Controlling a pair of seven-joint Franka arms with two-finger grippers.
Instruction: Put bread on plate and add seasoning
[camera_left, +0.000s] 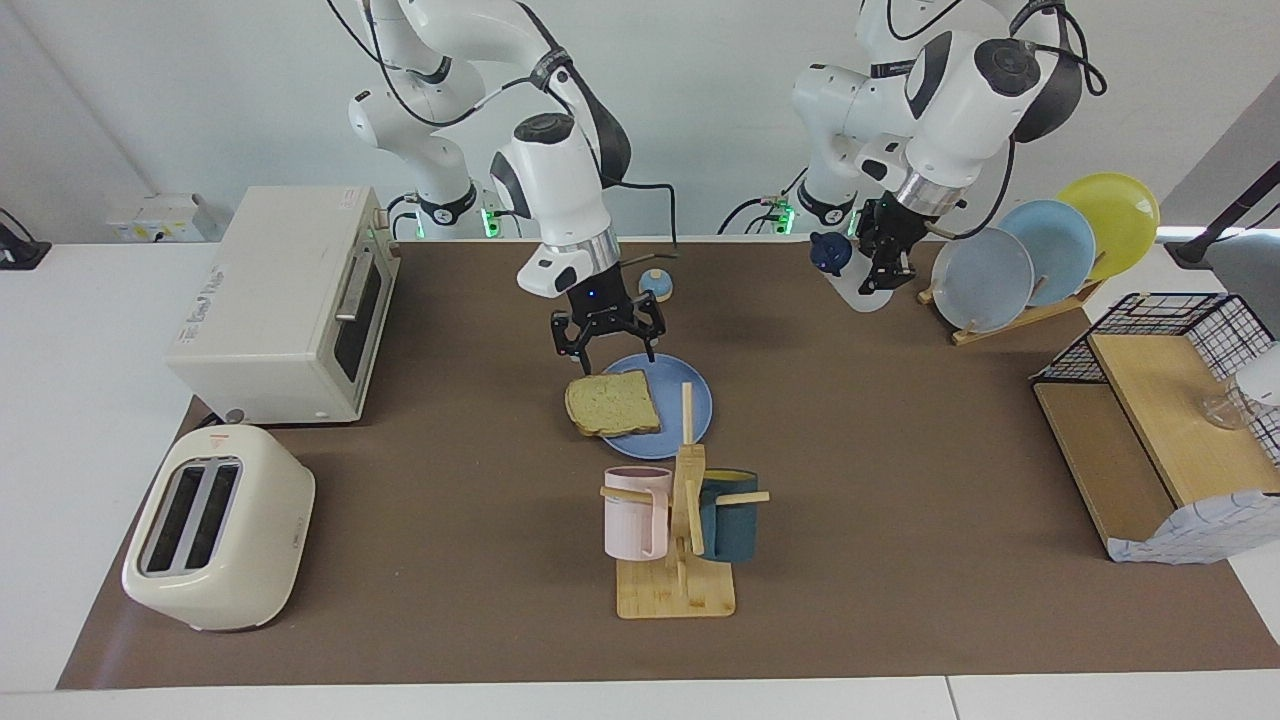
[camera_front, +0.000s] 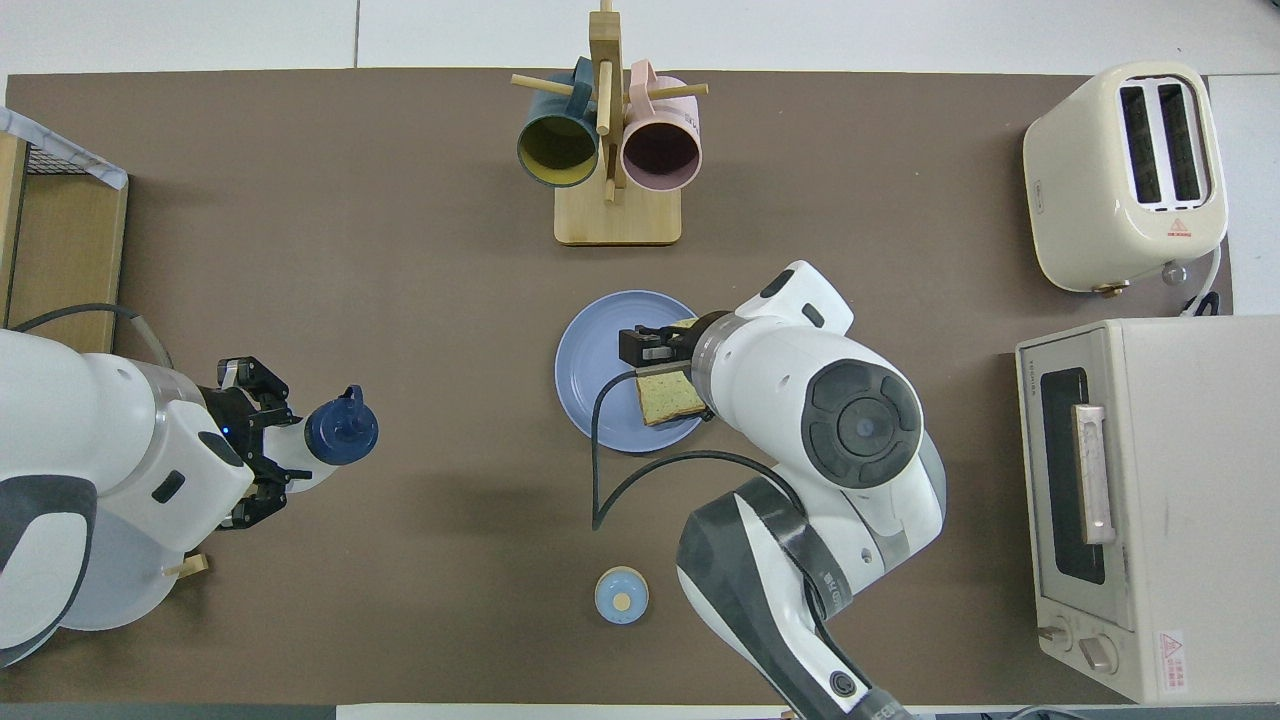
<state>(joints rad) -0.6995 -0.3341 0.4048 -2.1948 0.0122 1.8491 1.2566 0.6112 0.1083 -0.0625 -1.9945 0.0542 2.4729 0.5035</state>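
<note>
arms: two, glossy white rounded shells with dark grey joint caps
wrists: silver metal ring above each black gripper
right gripper (camera_left: 606, 338): black
left gripper (camera_left: 884, 268): black linkwork
cables: black, looping along both arms
bases: green lights

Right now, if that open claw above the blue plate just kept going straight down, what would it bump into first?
Probably the toast on the round medium-blue plate. The right gripper hangs over the toast with jaws open, pointing down. The square brown-crusted toast slice lies right under the gripper, though depth is hard to judge.
</note>
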